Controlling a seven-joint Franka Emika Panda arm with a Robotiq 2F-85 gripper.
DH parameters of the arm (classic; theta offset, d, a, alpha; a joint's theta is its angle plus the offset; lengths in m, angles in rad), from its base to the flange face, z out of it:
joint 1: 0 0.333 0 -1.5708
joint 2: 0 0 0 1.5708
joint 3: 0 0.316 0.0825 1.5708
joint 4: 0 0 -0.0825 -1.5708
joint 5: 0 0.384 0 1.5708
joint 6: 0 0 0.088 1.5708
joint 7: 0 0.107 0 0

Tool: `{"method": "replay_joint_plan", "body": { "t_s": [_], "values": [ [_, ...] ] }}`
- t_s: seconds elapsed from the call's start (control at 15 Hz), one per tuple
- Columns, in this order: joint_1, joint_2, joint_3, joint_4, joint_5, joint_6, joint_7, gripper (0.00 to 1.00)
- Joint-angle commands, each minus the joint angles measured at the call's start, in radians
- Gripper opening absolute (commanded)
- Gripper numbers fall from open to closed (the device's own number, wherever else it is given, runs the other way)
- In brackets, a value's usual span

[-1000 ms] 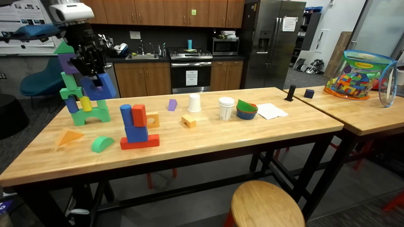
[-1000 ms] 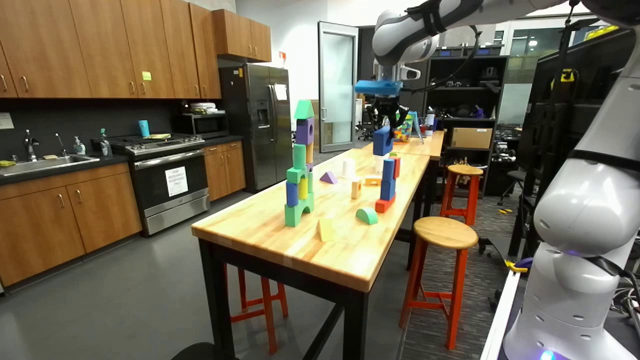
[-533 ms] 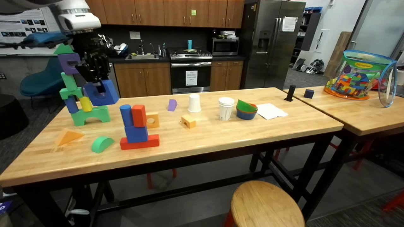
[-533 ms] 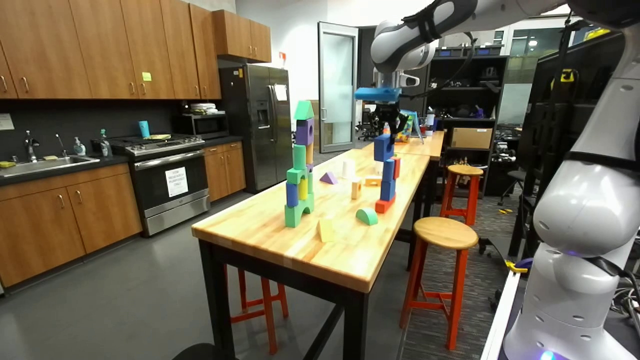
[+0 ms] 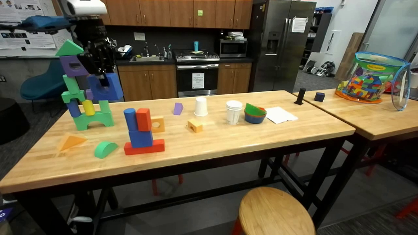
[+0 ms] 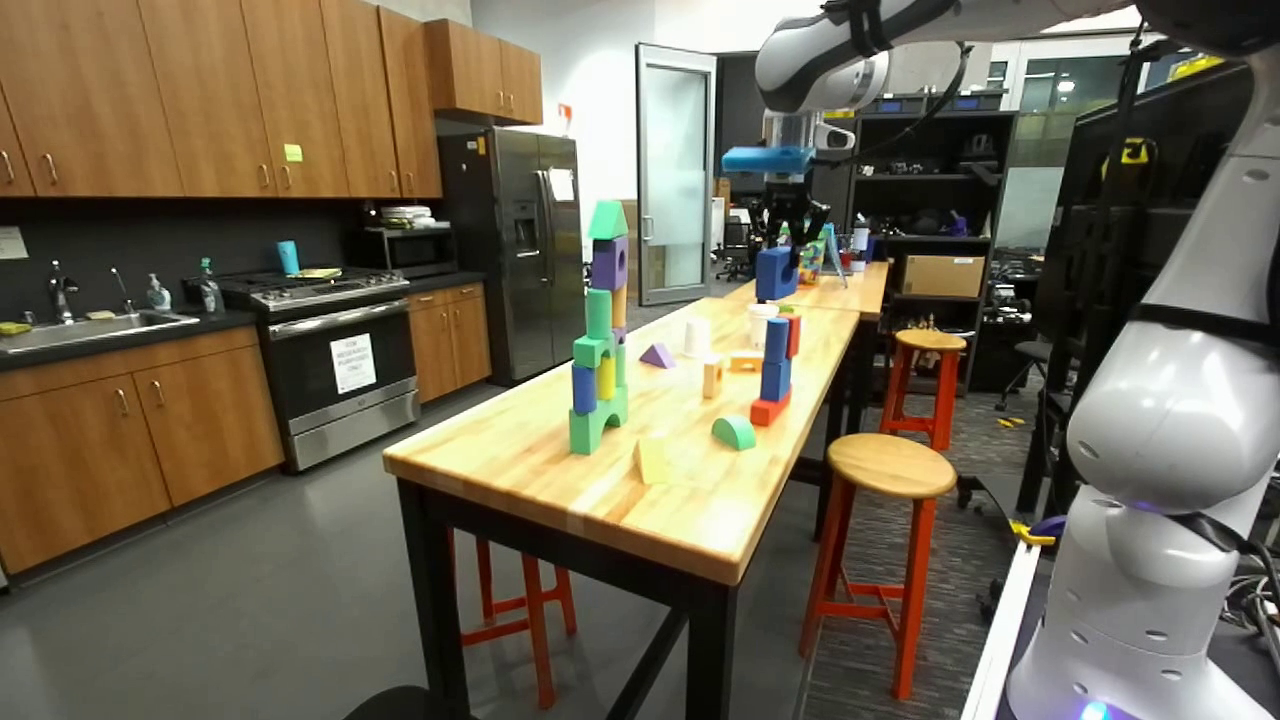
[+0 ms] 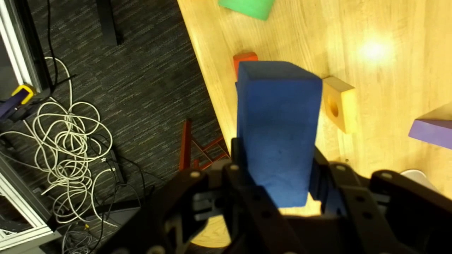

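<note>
We see a blue block (image 6: 773,275) held mid-air
The gripper (image 7: 277,160) clamps it from both sides, jaws block-wide apart; it juts below them, we think over the red-and-blue stack (image 5: 141,137).

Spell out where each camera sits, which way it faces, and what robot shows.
Exterior view: by the long side of the table, facing across it toward the stove; wrist and gripper show.
Exterior view: off the table's short end, facing along it toward the glass door; arm, base and gripper show.
Wrist view: on the wrist, facing down past the held blue block at table and floor; gripper fingers show.
Shared: both exterior views show the blue block, the red-and-blue stack and the tall tower.
</note>
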Motion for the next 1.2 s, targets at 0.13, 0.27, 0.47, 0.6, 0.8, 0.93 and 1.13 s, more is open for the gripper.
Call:
{"method": "replay_joint_plan", "body": {
  "t_s": [0.13, 0.27, 0.47, 0.6, 0.8, 0.93, 1.13],
  "values": [
    [-0.011, 0.027, -0.023, 0.054, -0.035, 0.07, -0.019, 0.15],
    [-0.005, 0.007, -0.019, 0.027, -0.024, 0.061, -0.007, 0.4],
    [-0.007, 0.017, -0.025, 0.035, -0.024, 0.07, -0.008, 0.15],
    [-0.003, 0.024, -0.02, 0.032, -0.024, 0.064, -0.005, 0.15],
    [-0.004, 0.044, -0.025, 0.047, -0.017, 0.053, 0.002, 0.15],
    [-0.004, 0.054, -0.026, 0.05, -0.016, 0.049, 0.004, 0.15],
    [-0.003, 0.063, -0.028, 0.051, -0.015, 0.046, 0.011, 0.15]
  ]
}}
